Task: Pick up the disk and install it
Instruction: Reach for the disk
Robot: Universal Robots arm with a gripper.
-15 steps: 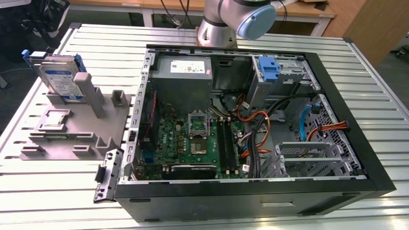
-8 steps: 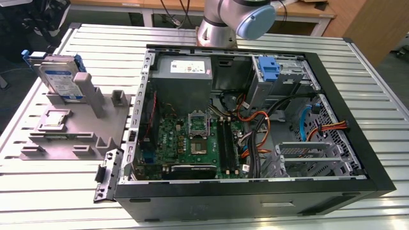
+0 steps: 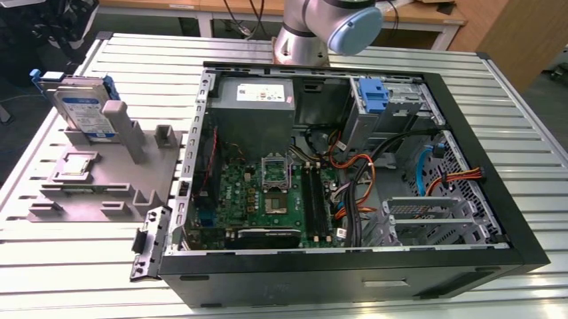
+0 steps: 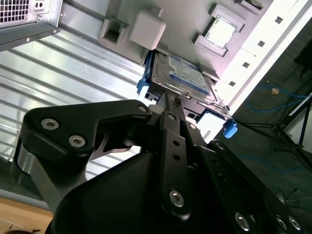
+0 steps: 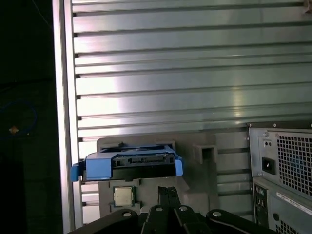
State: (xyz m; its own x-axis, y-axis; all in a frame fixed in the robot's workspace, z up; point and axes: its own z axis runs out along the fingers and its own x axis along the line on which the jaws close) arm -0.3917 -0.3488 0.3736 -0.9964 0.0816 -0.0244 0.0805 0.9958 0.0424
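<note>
The disk stands on edge in a grey holder on the exterior view's left, silver with a white-and-blue label and a blue carrier frame. In both wrist views the disk lies just beyond my gripper's tips. My gripper is shut, its two thin fingers pressed together with nothing between them, a short way off the disk's edge and apart from it. The arm rises at the back of the table.
An open computer case lies on the slatted metal table, with a motherboard, cables, a blue bracket in a bay and a metal drive cage. A processor chip sits on the holder. The case's rear is near the holder.
</note>
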